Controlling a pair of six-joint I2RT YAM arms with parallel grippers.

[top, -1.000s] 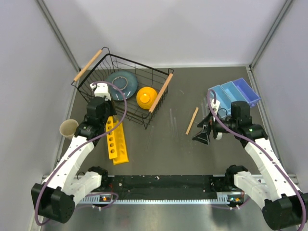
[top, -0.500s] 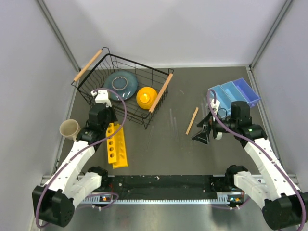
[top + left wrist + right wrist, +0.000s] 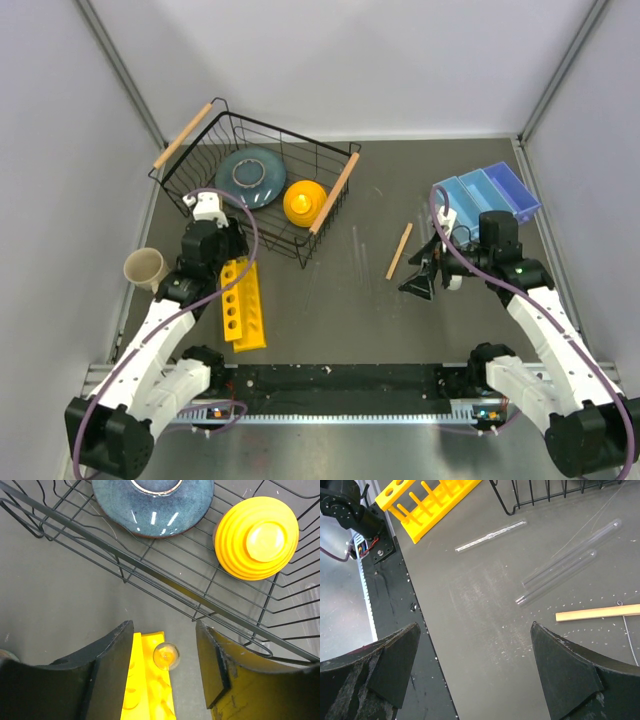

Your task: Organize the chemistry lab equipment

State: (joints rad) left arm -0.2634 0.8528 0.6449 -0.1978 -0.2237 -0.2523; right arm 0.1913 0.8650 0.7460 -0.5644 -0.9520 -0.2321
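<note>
The left gripper [image 3: 164,635] hangs over the yellow test-tube rack [image 3: 142,672], its jaws parted to either side of a glass test tube [image 3: 166,656]; the tube is seen end-on in a rack hole, with a gap on each side, so nothing is gripped. The right gripper [image 3: 475,630] is spread wide and empty above the table, where three loose glass tubes [image 3: 556,576] lie flat near a wooden stick [image 3: 597,612]. The risks I see: if the left arm lifts off at a slant, a finger may clip the seated tube and tip it or shift the rack, which lies just beside the black wire basket [image 3: 285,132]; on the right, two tubes lie side by side, so a closing pinch may catch both, roll one away or crack the glass.
</note>
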